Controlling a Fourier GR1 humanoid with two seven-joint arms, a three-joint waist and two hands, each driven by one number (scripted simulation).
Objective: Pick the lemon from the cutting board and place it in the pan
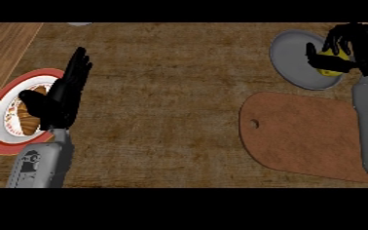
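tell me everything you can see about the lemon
The lemon is bright yellow and mostly hidden: the black right hand curls round it, with only patches showing between the fingers and the thumb. It is held over the grey pan at the counter's far right, off the cutting board. Whether it touches the pan cannot be told.

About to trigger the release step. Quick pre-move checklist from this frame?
1. Lemon held by right hand: ok, fingers curled round it.
2. Lemon off the cutting board: ok, board is bare.
3. Lemon over the pan: ok, it shows above the pan's right part.
4. Lemon resting on the pan's bottom: cannot tell, height does not show from above.
5. Left hand out of the way: ok, open and resting over the plate at far left.
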